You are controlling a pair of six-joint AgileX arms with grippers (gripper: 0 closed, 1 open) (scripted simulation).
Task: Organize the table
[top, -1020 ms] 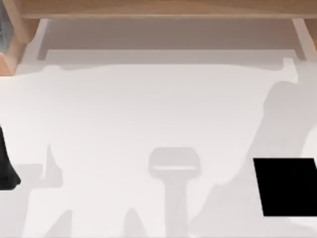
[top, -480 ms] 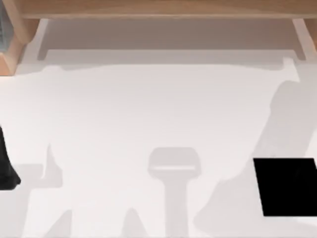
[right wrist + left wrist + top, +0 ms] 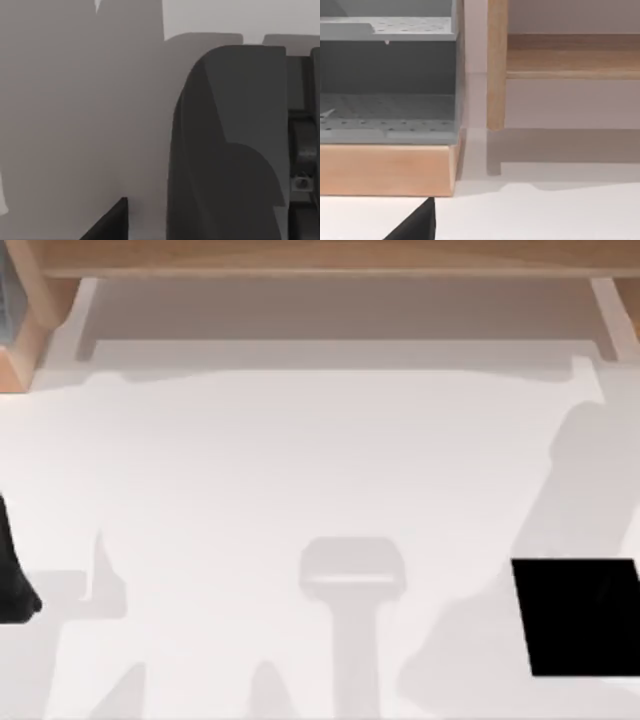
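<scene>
The white table (image 3: 300,460) has a light wooden shelf raised on legs along its far side. At the table's left edge stands my left arm (image 3: 10,580), a black shape. The left wrist view shows one black fingertip (image 3: 417,227) low over the white top, facing a grey rack. In the right wrist view, one black fingertip (image 3: 111,222) hangs over shadowed tabletop beside a large dark grey curved body (image 3: 225,150). I cannot tell what that body is.
A black rectangular mouse pad (image 3: 578,617) lies flat at the near right of the table. A grey perforated rack (image 3: 387,75) on a wooden base (image 3: 385,170) stands at the far left corner, next to an upright wooden post (image 3: 496,65).
The big shadow over the table's right side has drifted slightly rightward and changed shape. The mouse pad and my left arm have stayed put.
</scene>
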